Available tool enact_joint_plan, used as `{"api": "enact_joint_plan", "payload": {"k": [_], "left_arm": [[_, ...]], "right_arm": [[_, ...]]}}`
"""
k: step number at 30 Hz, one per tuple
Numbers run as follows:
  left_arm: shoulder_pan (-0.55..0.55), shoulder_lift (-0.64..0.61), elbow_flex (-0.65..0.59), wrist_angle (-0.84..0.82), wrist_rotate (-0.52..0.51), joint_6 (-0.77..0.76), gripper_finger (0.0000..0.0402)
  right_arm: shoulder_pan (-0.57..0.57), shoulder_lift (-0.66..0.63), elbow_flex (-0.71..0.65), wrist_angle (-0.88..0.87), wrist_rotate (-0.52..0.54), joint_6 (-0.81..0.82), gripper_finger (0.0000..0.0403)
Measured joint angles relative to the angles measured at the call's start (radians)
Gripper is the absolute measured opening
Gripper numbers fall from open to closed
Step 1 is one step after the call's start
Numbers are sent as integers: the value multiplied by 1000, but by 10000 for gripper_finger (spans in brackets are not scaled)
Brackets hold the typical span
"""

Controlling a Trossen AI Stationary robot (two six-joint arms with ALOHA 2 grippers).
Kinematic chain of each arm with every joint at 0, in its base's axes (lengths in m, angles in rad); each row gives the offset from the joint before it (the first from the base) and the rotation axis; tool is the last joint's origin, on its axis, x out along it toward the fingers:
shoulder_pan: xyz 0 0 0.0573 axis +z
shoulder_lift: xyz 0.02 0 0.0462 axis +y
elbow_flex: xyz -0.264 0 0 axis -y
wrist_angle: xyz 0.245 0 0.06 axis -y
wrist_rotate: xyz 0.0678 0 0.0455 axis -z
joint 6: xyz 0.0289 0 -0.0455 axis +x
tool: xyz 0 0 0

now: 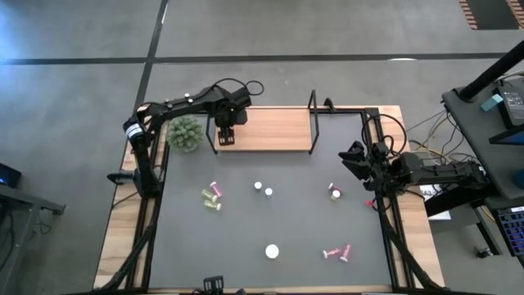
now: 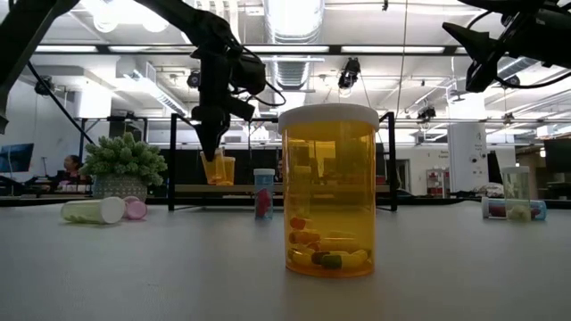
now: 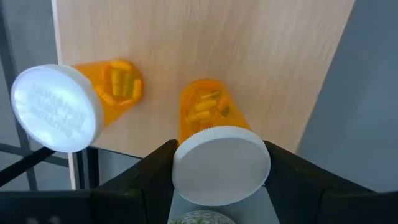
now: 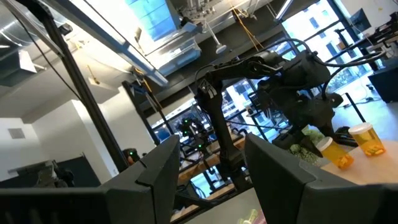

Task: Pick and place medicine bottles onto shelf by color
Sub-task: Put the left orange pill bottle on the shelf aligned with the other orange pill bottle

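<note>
Shelf (image 1: 270,129) end: left fingers (image 3: 149,171) pinch orange bottle (image 3: 208,134) at cap; light, rigid, slick. Right fingers (image 4: 273,168) spread.

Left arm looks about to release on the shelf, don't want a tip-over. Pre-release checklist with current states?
1. Left gripper shut on its orange bottle: ok.
2. Bottle over the shelf board, not past its edge: ok.
3. Bottle base touching the board: cannot tell.
4. Gap to the orange bottle already on the shelf: ok, apart.
5. Colour match with that neighbour: ok, both orange.
6. Right gripper clear of the shelf, raised at the table's right side: ok.
</note>
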Motion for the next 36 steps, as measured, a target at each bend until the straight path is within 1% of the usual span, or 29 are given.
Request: {"api": "enact_joint_plan", "payload": {"k": [26,32,36], "left_arm": [[3,-2,-21,11,-11,-16,197],[3,-1,-22,17,-11,-27,216],[3,0,-23,38,-23,-28,222]], "right_arm": [[0,0,0,0,0,0,171],[0,0,0,0,0,0,171],[0,0,0,0,0,0,171]]}}
